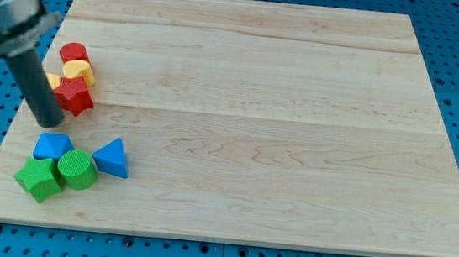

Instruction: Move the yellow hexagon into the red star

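Camera view: my tip point(47, 119) rests on the wooden board point(254, 131) near its left edge, just left of the red star point(73, 96) and touching or nearly so. No jaws exist on this rod, so none can be reported open or closed. The yellow heart point(78, 70) sits directly above the star, touching it, with the red cylinder point(74, 52) above that. Another yellow block point(52, 80) shows partly behind the rod. Below: blue block point(53, 146), blue triangular block point(112, 157), green cylinder point(79, 169), green block point(39, 179).
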Controlling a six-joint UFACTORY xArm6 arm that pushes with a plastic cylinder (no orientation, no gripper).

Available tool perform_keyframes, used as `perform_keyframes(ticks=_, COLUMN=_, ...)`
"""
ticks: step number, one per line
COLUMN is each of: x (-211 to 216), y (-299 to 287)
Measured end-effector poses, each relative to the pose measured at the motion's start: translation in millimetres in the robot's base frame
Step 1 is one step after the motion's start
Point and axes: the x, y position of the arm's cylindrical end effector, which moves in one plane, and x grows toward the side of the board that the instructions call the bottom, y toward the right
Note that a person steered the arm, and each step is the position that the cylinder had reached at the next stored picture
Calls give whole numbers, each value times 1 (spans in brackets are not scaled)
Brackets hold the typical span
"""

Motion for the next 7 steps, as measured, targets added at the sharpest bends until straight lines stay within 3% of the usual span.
perform_keyframes(ticks=2, x=-38, y=-8)
perform_keyframes(ticks=4, x=-33, y=-53)
perform_keyframes(ticks=7, x=-95, y=-53)
